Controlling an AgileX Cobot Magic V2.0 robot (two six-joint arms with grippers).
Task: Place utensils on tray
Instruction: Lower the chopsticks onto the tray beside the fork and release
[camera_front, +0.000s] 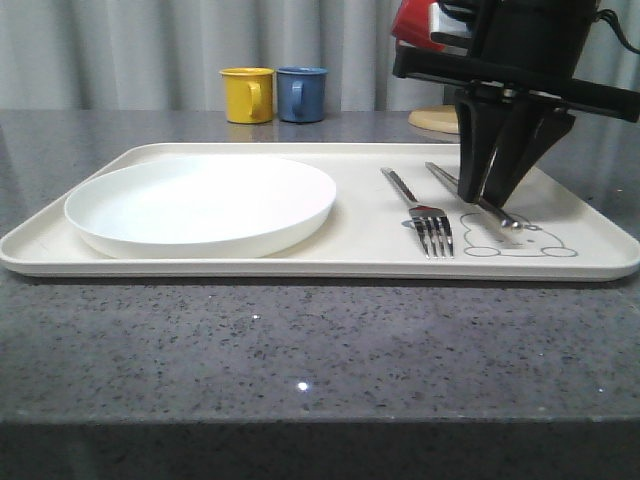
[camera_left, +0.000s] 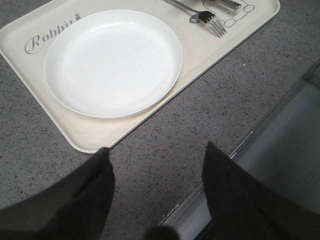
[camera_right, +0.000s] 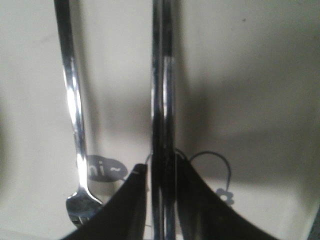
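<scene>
Broadly, the tray (camera_front: 360, 255) carries everything: a white plate (camera_front: 200, 205) on its left half, the fork (camera_front: 420, 212) right of the plate, chopsticks (camera_right: 162, 100) beyond the fork. Right gripper (camera_front: 497, 195) narrowly straddles the chopsticks; whether it grips them, I cannot tell. Left gripper (camera_left: 157, 167) gapes empty over the counter beside the tray.

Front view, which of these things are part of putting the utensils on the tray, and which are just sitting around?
Part of the job: tray, fork, chopsticks, right hand.

Just lying about: white plate, yellow mug, blue mug, wooden disc.
</scene>
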